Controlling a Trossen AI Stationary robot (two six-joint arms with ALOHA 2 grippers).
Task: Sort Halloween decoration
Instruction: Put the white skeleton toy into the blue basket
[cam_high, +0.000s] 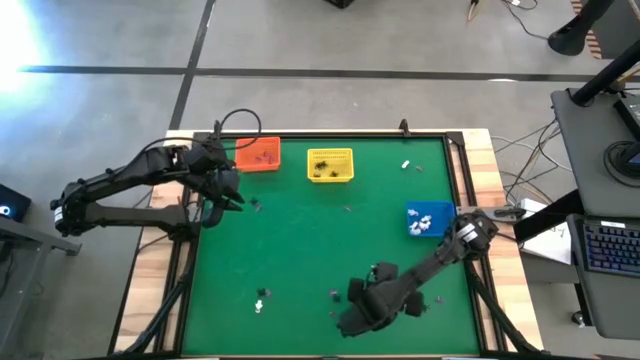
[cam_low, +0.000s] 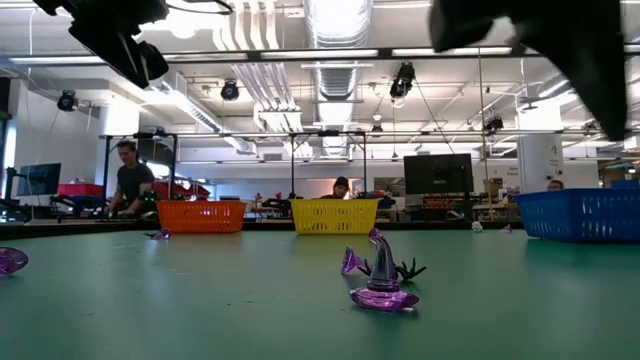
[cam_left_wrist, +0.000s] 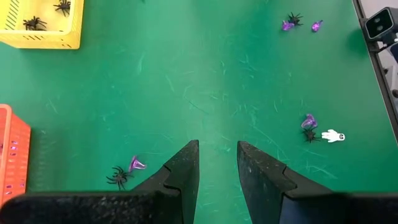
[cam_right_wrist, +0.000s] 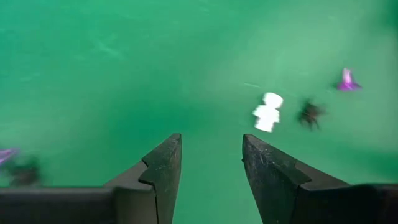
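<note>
Along the table's far side: orange basket (cam_high: 258, 155) with small dark bits hard to identify, yellow basket (cam_high: 330, 165) with black spiders (cam_left_wrist: 35, 23), blue basket (cam_high: 429, 219) with white trinkets. Loose on the green table (cam_high: 320, 240): purple witch hat (cam_low: 381, 280), white ghost (cam_right_wrist: 268, 112), more spiders. Left gripper (cam_left_wrist: 217, 163) raised near the orange basket, fingers parted, empty. Right gripper (cam_right_wrist: 211, 168) low over the near edge, open, empty.

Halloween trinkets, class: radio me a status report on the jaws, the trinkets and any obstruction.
Left gripper jaws open, empty, near orange basket. Right gripper jaws open, empty, above mat. Trinkets loose: white ghost, black spider, purple hat. Nothing blocking.
</note>
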